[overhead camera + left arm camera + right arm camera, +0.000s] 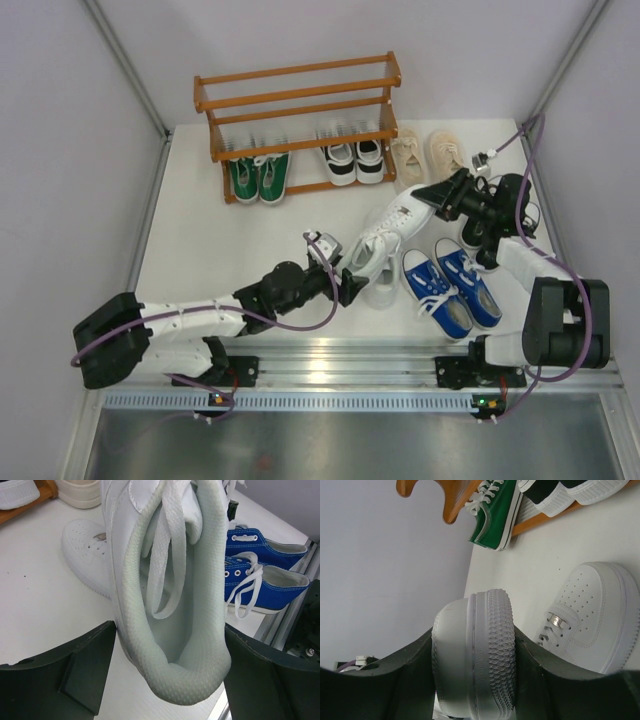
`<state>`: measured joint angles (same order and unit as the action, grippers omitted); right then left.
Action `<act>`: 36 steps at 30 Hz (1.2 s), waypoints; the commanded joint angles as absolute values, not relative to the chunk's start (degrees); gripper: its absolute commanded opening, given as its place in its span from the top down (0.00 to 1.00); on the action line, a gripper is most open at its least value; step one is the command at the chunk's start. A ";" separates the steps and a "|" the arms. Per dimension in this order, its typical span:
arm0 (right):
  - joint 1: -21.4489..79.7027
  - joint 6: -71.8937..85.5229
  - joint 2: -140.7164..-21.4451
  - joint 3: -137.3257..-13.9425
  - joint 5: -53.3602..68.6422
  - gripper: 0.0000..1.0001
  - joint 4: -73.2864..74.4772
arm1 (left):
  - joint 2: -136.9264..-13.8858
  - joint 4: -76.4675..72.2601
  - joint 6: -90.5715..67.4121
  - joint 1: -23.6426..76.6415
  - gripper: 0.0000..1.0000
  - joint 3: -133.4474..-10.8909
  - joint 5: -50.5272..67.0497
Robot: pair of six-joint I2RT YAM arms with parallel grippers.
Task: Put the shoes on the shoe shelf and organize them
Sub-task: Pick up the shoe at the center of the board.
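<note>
A plain white shoe (395, 225) hangs in the air between both arms. My right gripper (425, 195) is shut on its toe (470, 670), sole turned sideways. My left gripper (170, 627) has its jaws set wide around the padded heel collar (175, 680), with both fingers against its sides. The other white shoe (382, 292) lies on the table under it. The shoe shelf (300, 85) stands at the back, with a green pair (258, 178) and a black-and-white pair (354, 160) on its bottom tier.
A beige pair (428, 155) sits on the table right of the shelf. A blue pair (452, 285) lies near the right arm's base, and a dark shoe (472, 235) shows partly under that arm. Metal rails run along the near table edge.
</note>
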<state>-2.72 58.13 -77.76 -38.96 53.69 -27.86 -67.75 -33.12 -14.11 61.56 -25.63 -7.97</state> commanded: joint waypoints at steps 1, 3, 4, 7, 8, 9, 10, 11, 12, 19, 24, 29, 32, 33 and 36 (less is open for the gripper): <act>-2.20 60.47 -76.73 -40.34 56.34 1.00 -31.11 | -65.48 -39.64 -15.38 61.35 0.16 -27.51 -7.56; -2.11 60.38 -76.64 -40.34 56.34 1.00 -31.11 | -65.56 -39.81 -15.90 61.35 0.16 -27.60 -8.08; -2.11 60.38 -76.64 -40.34 56.34 1.00 -30.94 | -65.74 -39.81 -16.00 61.35 0.17 -27.68 -8.26; -2.11 60.29 -76.55 -40.52 56.25 1.00 -30.85 | -67.06 -39.73 -17.40 61.09 0.23 -28.38 -9.57; -2.02 60.29 -76.55 -40.43 56.34 1.00 -30.76 | -67.41 -39.55 -17.75 60.91 0.38 -28.65 -9.93; -2.02 60.21 -76.55 -40.43 56.34 1.00 -30.76 | -68.63 -38.51 -18.36 60.82 0.46 -29.00 -10.19; -2.02 60.21 -76.55 -40.43 56.34 1.00 -30.76 | -69.25 -37.97 -18.63 60.65 0.54 -29.53 -10.20; -2.02 60.21 -76.55 -40.43 56.34 1.00 -30.76 | -69.87 -37.45 -18.72 60.56 0.62 -30.23 -10.20; -2.02 60.21 -76.55 -40.52 56.34 1.00 -30.76 | -70.92 -37.18 -18.72 60.56 0.82 -30.50 -10.11; -2.02 58.28 -76.81 -40.78 56.60 0.86 -29.62 | -69.09 -33.59 -19.68 60.03 1.00 -31.90 -8.44; -1.93 57.31 -77.52 -40.87 56.60 0.33 -29.18 | -63.47 -29.98 -20.65 59.41 1.00 -31.03 -8.09; -1.58 55.99 -77.34 -41.31 56.34 0.08 -27.78 | -59.51 -28.48 -20.92 58.89 1.00 -29.53 -8.44; -1.58 55.46 -77.08 -41.48 56.25 0.03 -27.42 | -58.19 -27.08 -20.66 58.80 1.00 -29.53 -9.22; -1.50 55.02 -76.99 -41.57 56.25 0.02 -27.16 | -57.75 -26.55 -20.39 58.80 1.00 -29.71 -9.58; -1.49 53.01 -76.38 -42.01 56.16 0.01 -25.76 | -55.47 -24.70 -19.69 58.54 1.00 -29.71 -10.46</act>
<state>-1.98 55.86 -77.80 -39.13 55.61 -25.23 -59.44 -20.36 -19.79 59.18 -28.69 -8.73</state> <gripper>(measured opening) 0.991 0.389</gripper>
